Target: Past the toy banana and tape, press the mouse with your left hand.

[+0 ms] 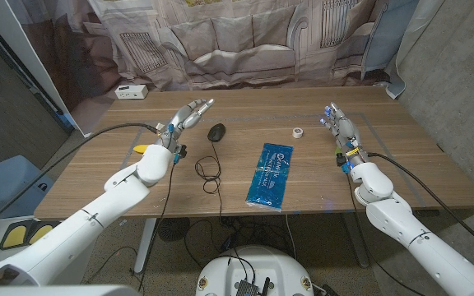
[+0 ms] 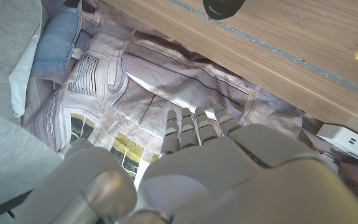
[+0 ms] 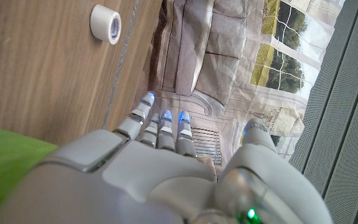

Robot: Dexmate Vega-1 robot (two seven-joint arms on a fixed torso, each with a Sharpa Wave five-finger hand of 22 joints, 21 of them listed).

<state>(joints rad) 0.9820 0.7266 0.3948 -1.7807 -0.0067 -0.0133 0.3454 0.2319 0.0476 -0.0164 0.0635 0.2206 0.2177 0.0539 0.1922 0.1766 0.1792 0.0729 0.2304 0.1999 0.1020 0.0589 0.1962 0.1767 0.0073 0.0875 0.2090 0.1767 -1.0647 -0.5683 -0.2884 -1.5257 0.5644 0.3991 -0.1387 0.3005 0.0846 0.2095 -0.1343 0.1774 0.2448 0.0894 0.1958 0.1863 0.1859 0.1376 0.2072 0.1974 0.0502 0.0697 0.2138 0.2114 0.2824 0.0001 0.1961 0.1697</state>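
One light, rigid mouse sits on the table just right of the left hand, whose fingers are extended and empty. Its smooth, domed shell could skid; I'd press straight down on top.

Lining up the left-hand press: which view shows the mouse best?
The head view: the mouse lies whole on the table, cable trailing, just below the left hand fingertips. The left wrist view catches only its dark edge at the frame border. The right wrist view gives nothing useful.
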